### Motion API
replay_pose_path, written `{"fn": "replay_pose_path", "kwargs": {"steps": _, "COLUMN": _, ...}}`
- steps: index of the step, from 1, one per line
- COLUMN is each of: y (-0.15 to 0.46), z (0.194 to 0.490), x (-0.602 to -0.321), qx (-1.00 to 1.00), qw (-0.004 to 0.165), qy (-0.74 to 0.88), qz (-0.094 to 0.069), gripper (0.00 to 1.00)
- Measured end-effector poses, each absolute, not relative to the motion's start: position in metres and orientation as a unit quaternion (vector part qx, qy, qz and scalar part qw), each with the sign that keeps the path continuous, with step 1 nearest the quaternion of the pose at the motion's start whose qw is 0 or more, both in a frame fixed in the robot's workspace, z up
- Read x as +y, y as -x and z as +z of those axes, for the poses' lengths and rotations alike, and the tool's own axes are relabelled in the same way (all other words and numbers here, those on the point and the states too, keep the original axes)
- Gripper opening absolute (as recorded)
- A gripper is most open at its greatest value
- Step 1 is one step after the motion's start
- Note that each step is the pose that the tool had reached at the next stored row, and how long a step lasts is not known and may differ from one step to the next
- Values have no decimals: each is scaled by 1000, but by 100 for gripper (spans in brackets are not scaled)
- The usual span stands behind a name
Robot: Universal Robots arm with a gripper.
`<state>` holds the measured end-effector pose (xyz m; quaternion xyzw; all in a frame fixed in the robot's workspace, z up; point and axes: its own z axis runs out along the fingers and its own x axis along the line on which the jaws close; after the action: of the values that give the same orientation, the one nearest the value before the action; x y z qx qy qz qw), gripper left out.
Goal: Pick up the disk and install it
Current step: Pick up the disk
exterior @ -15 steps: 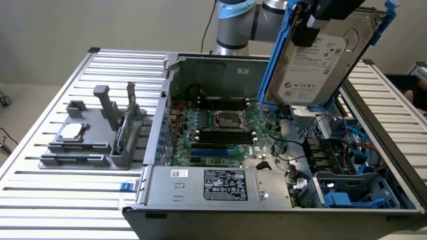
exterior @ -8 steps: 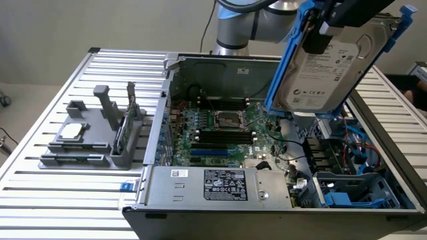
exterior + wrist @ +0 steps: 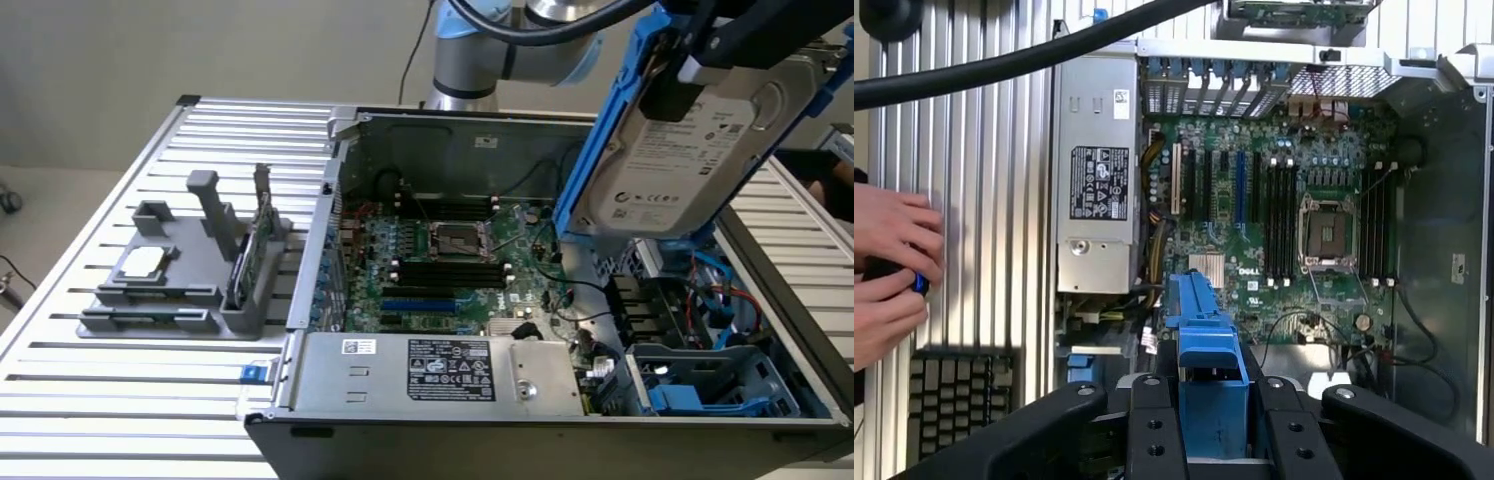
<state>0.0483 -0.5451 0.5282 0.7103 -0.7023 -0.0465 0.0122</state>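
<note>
The disk, a silver-grey hard drive with a white label in a blue plastic carrier, hangs tilted on edge above the open computer case's far right side in the exterior view. My gripper is shut on its upper end. In the wrist view the carrier's blue edge runs between my two black fingers, with my gripper clamped around it. Below it lie the motherboard and the case floor.
A drive bay with blue carriers sits in the case's near right corner, beside the grey power supply. A grey tray holding a small chip stands on the slatted table at the exterior view's left. A person's hands and a keyboard are beside the case.
</note>
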Motion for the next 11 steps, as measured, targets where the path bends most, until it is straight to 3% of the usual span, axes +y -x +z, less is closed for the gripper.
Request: {"fn": "replay_pose_path", "kwargs": {"steps": 11, "y": -79, "z": 527, "x": -557, "qx": -702, "qw": 12, "qy": -710, "qz": -47, "gripper": 33}}
